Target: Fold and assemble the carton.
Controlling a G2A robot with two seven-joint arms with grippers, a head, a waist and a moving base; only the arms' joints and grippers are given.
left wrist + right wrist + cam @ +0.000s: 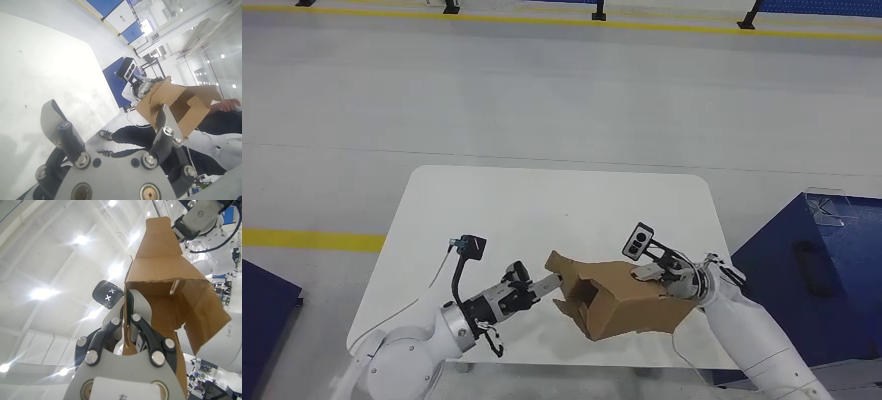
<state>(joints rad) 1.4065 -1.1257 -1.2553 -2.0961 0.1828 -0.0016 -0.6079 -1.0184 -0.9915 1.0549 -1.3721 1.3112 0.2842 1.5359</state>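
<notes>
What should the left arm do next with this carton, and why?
Probably nudge the left fingers inward to fold the raised flap shut. The right fingers clamp a wall of the carton, steadying it; the left ones are open, one at its open end.

Carton: brown cardboard, part-erected, held above the table on its side and tilted. Open end faces worktop's left edge, flaps loose and splayed. Located by near edge, toward near-right corner.
</notes>
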